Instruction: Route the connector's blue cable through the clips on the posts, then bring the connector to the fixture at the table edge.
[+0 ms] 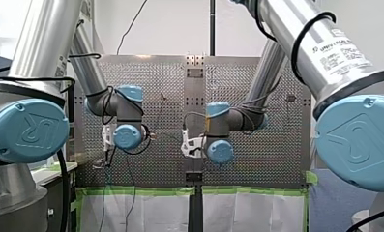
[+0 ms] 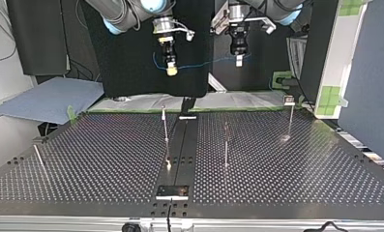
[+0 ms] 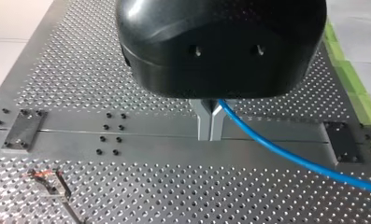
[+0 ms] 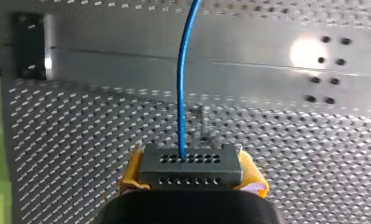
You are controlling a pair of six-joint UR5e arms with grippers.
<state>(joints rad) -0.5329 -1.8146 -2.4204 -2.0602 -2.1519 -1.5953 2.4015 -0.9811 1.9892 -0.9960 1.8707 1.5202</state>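
High above the table, my right gripper (image 4: 191, 179) is shut with its yellow pads (image 4: 255, 183) on the dark multi-hole connector (image 4: 190, 161). The blue cable (image 4: 181, 93) leaves the connector's face and runs ahead of it. My left gripper (image 3: 210, 133) has its metal fingers shut on the same blue cable (image 3: 286, 156), which trails off to one side. In the top view my right gripper (image 2: 170, 71) hangs at the left and my left gripper (image 2: 239, 61) at the right. The cable (image 2: 204, 63) is slung between them. Thin posts (image 2: 165, 126) (image 2: 226, 142) (image 2: 290, 116) stand below on the table.
The perforated table (image 2: 97, 154) has a smooth centre strip (image 2: 180, 145) ending in a dark plate (image 2: 172, 192) at the near edge of the top view. Another thin post (image 2: 38, 157) leans at that view's left. A clip-topped post (image 3: 52, 184) shows under my left gripper.
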